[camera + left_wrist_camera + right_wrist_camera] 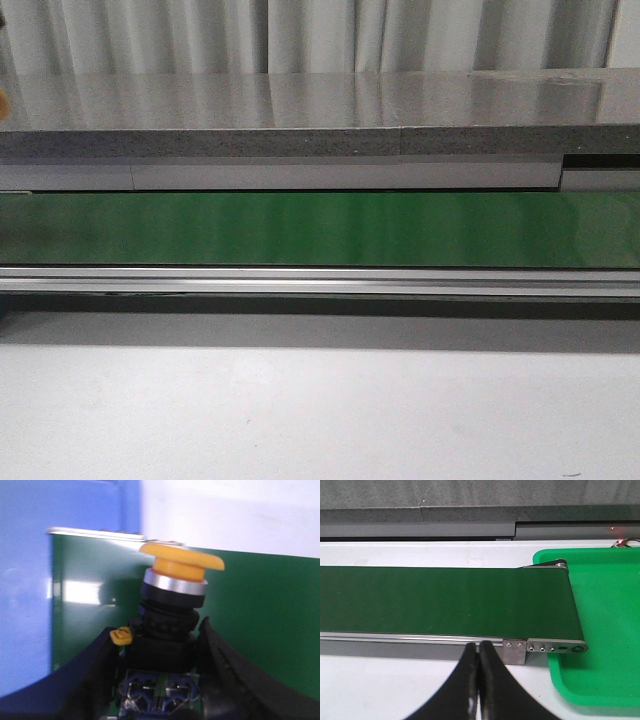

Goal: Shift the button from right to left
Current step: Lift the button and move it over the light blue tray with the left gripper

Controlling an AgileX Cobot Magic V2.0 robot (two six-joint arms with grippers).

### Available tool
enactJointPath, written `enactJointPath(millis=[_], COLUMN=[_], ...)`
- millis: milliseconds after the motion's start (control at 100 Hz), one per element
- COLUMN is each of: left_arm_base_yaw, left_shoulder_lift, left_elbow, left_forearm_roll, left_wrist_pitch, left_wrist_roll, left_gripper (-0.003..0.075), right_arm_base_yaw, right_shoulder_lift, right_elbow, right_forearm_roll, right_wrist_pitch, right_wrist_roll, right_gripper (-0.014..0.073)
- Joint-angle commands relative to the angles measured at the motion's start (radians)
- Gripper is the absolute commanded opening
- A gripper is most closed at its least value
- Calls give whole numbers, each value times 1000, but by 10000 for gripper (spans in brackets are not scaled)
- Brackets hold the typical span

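Observation:
The button [175,587] fills the left wrist view: a yellow-orange mushroom head, a silver collar and a black boxy body. My left gripper [161,642] is shut on that black body, one dark finger on each side, and holds it above the green belt [250,615]. A small yellow tab sticks out beside one finger. In the right wrist view my right gripper [479,652] is shut with its fingertips pressed together and nothing between them, hanging over the white table just in front of the belt's metal rail [445,639]. The edge of the button's head shows at the left edge of the front view.
The green conveyor belt [320,228] runs across the front view between a grey ledge [300,140] and an aluminium rail [320,283]. A green tray [600,630] sits at the belt's end. A blue wall or bin [25,580] stands beside the belt near the button.

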Motion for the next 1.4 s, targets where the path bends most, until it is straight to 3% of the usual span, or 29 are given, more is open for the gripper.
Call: enactJointPath(millis=[0,330,440,1150,1250,1390], left_arm_base_yaw=[69,283,288,288,288,288], left_shoulder_lift=[-50,-18,12,256,256,256], left_elbow=[-35,-31,-31,-28,-28,-28], left_forearm_roll=[23,45,49,70,70,81], left_wrist_pitch=[-8,-44,-53,-139,-142,-142], left_wrist_roll=[11,69,128,128,146,146], left_gripper=[230,230,230,235,300,499], right_arm_base_yaw=[-3,-3,-3,-3,-3,-3], right_shoulder_lift=[10,10,10,10,10,10], right_elbow=[-26,-26,-26,-26,-26,-26], right_forearm_roll=[-1,-1,-1,-1,-2,-2], right_wrist_pitch=[-79,-68,-64,-64,-64,-63], right_wrist_roll=[-5,-5,-5,-5,-5,-5], right_gripper=[-67,-67,-67,-67,-67,-67])
